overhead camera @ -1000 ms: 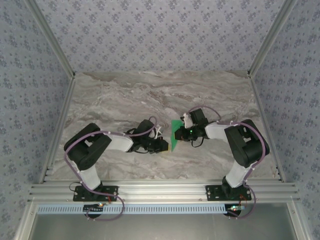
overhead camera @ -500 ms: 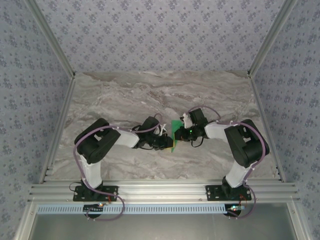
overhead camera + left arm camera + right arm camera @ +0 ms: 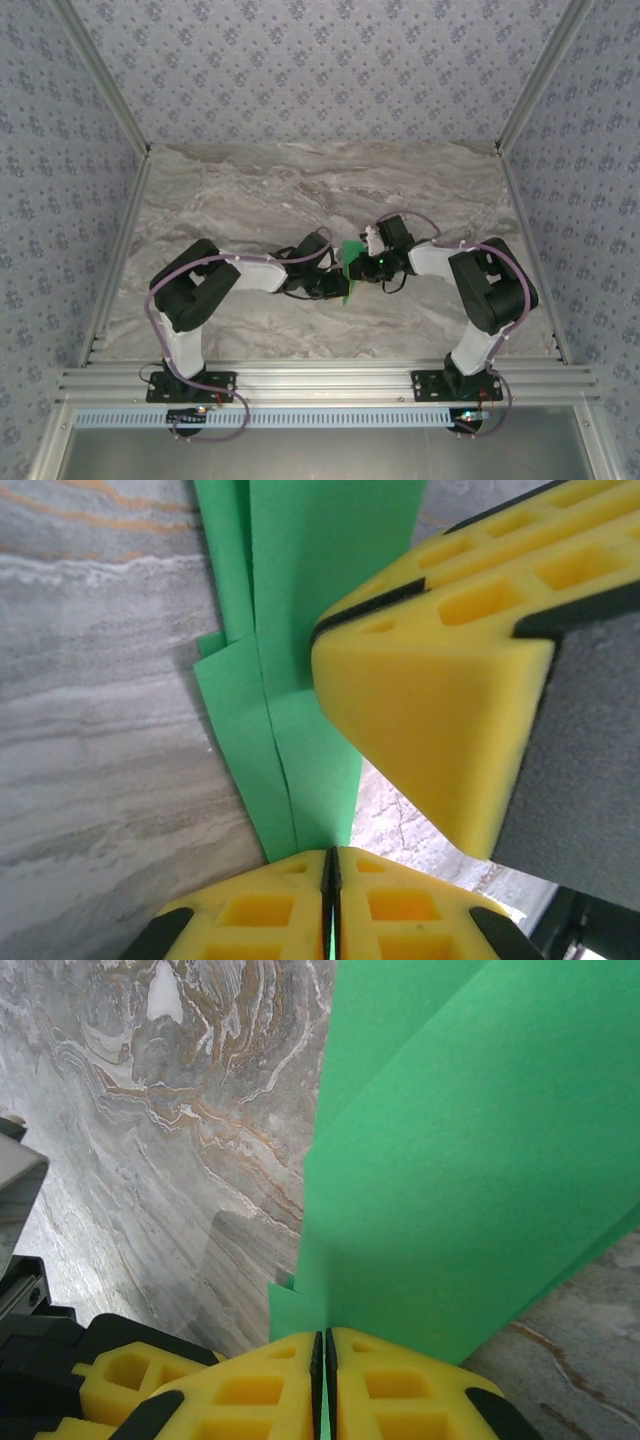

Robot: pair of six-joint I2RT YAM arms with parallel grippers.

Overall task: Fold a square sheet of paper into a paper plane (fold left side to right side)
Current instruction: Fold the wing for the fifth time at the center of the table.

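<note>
Bases sit at the near edge; both arms reach inward and meet at mid-counter [image 3: 250,190], a little right of centre. On the near side, the left gripper [image 3: 330,865] has its jaws closed flat on an edge of the sheet [image 3: 300,600], the green running right into the seam between the pads. Opposite it, the right gripper [image 3: 322,1345] has its jaws likewise closed on the sheet, pinching it from the right. One of its yellow fingers [image 3: 430,700] sits just beside the left grip, touching or nearly touching the paper. The sheet is already creased narrower, with several layers overlapping and their edges slightly staggered. It is held between the two grippers over the marble; cannot tell whether its lower edge rests on the counter. Handling, as I judge it: very light and thin, limp across the flat, stiffer along a crease. It looks smooth enough to slip from foam pads under a sideways pull, and would tear or crumple easily if the two grips draw apart. Best hold: an edge or corner, through all layers, close to the crease, so the layers line up. Beyond, the counter runs to the patterned wall [image 3: 320,70].
</note>
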